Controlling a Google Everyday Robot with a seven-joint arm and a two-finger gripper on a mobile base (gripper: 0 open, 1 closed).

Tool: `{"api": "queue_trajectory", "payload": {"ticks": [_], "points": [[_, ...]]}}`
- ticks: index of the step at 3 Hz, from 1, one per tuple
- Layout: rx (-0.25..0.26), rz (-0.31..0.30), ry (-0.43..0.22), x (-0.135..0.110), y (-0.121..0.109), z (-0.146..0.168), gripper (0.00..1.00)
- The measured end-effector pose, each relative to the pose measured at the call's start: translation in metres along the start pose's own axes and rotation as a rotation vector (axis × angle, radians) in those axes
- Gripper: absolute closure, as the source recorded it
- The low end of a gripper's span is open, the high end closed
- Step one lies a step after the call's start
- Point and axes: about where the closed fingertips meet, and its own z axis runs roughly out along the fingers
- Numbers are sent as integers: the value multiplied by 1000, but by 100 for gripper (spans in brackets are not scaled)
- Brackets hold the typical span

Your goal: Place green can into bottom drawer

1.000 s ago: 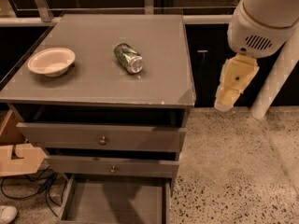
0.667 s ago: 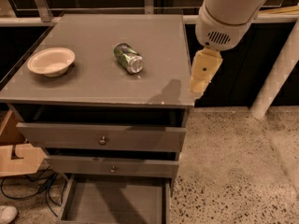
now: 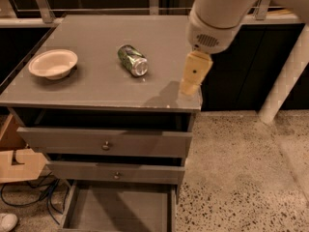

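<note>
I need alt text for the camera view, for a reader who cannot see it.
A green can lies on its side on a grey cabinet, a cream bowl to its left. The gripper hangs over the cabinet's front right corner, apart from the can. The bottom drawer stands open.

The bottom drawer (image 3: 120,210) runs off the lower edge of the frame, so its front is out of view. The arm (image 3: 219,11) is cut by the top edge at upper right. Its gripper (image 3: 189,86) hangs right of centre. A box (image 3: 21,166) is clipped at the left edge. The can (image 3: 132,60) label cannot be read.
</note>
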Motion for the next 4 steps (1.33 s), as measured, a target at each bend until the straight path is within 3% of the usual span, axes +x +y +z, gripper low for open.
{"api": "queue_trajectory", "payload": {"ticks": [1, 2, 3, 4], "points": [[21, 61, -29, -51, -10, 22, 0], [21, 61, -29, -51, -10, 22, 0], [17, 88, -62, -71, -8, 27, 0], [15, 136, -106, -128, -18, 34, 0]]}}
